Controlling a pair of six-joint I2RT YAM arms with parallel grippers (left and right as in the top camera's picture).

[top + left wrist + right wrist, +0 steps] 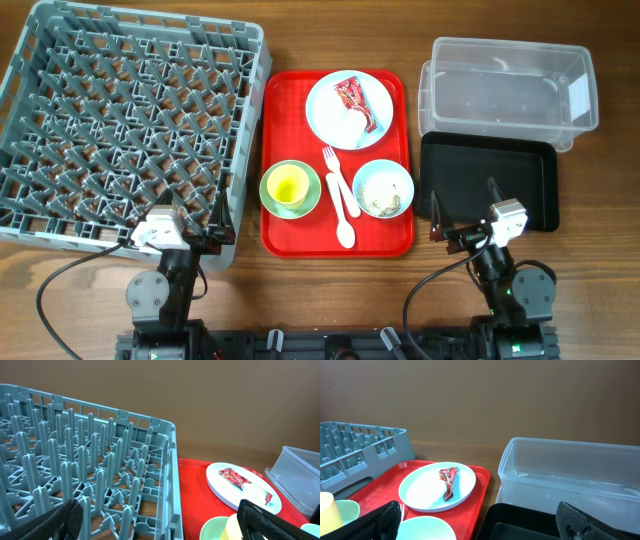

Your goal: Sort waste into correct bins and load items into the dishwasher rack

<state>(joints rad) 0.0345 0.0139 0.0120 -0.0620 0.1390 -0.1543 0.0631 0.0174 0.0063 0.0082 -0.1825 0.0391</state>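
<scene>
1. Your left gripper [200,222] stands with its jaws spread wide and empty, over the near edge of the dishwasher rack [130,120]. Your right gripper [465,206] is just as wide and empty, over the near part of the black tray [530,180].
2. From the right gripper, the red wrapper [352,100] and the white tissue [357,122] lie ahead and to the left on the plate [325,115]. The food scraps [382,197] sit in the bowl [383,168], just to its left.
3. You have one plate, one bowl, one cup [287,185] on one saucer [270,203], one fork [333,165] and one spoon [345,222], all on the red serving tray [300,240].
4. The wrapper is shiny, the tissue crumpled and the scraps pale and crumbly. The rack is a grey plastic peg lattice. The clear tub [510,80], ahead of the right gripper, is rounded at its corners.
</scene>
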